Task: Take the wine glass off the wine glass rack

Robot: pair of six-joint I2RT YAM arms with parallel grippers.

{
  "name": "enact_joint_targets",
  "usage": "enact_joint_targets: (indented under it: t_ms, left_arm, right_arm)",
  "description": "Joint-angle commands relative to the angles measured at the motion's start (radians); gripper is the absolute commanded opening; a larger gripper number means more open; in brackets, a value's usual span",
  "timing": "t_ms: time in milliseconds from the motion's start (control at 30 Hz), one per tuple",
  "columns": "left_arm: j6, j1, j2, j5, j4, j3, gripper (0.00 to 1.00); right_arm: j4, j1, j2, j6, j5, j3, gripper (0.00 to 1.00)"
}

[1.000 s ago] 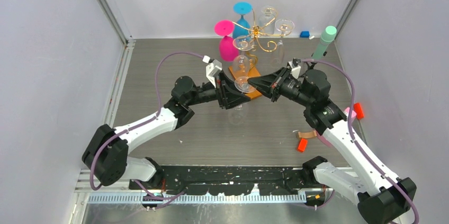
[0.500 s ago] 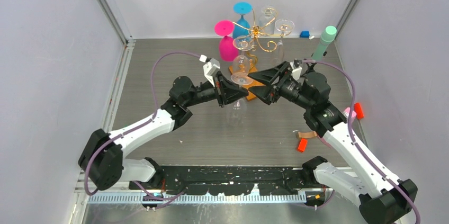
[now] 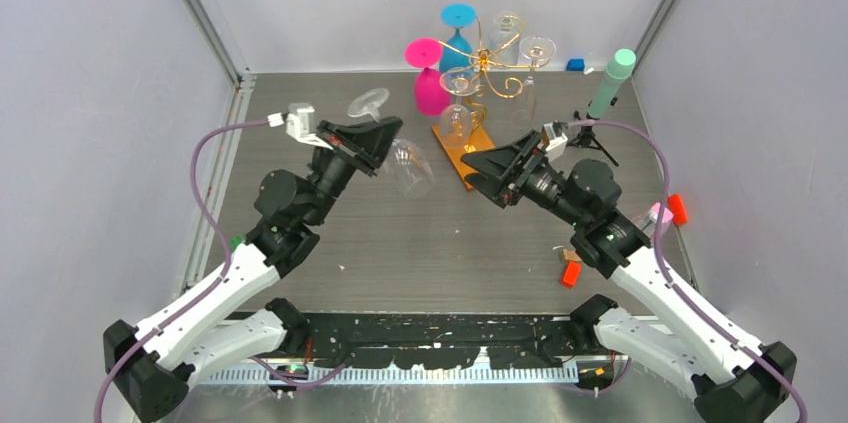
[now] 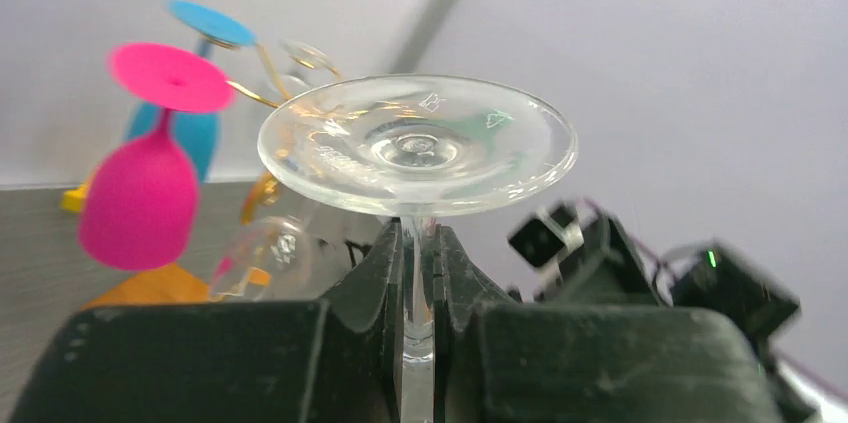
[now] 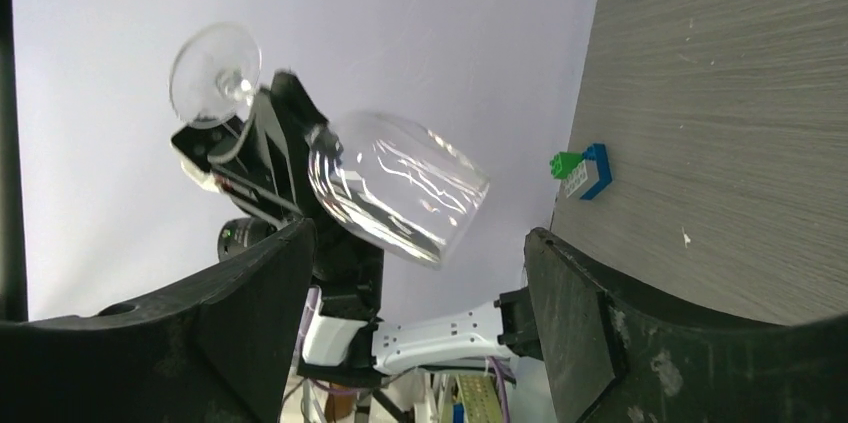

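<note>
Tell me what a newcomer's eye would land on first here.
The clear wine glass stands out: tilted in the air left of the wine glass rack, its stem clamped in the left pincer. Next come the bright pink glass and blue glass hanging upside down on the rack at the back of the table. The right pincer gapes open beside the rack's wooden base.

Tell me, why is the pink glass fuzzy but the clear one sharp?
Left wrist view: the clear wine glass sits close and sharp, the pink glass behind it is out of focus. Right wrist view: white streaks of glare cross the clear bowl.
</note>
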Motion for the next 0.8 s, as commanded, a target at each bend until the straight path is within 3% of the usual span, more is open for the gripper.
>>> enact_joint_targets:
  t_ms: [0, 167, 467, 633, 767]
  left_arm:
    - [-0.178, -0.001, -0.069, -0.401, -0.056, 0.0, 0.0]
    - [-0.316, -0.001, -0.12, -0.501, -0.079, -0.021, 0.0]
    - [-0.479, -0.001, -0.155, -0.563, -0.132, -0.032, 0.0]
    - [-0.537, -0.001, -0.153, -0.601, -0.117, -0.059, 0.0]
    - [-0.57, -0.001, -0.143, -0.59, -0.123, -0.06, 0.0]
  right_arm:
    - [0.205, 0.091, 0.041, -0.066, 0.062, -0.009, 0.82]
    - [0.428, 0.188, 0.144, -0.057, 0.073, -0.007, 0.81]
    - [0.539, 0.271, 0.279, -0.066, 0.091, 0.084, 0.74]
    - [0.674, 0.293, 0.345, -0.007, 0.106, 0.074, 0.57]
    - [0.732, 0.299, 0.395, 0.036, 0.112, 0.08, 0.5]
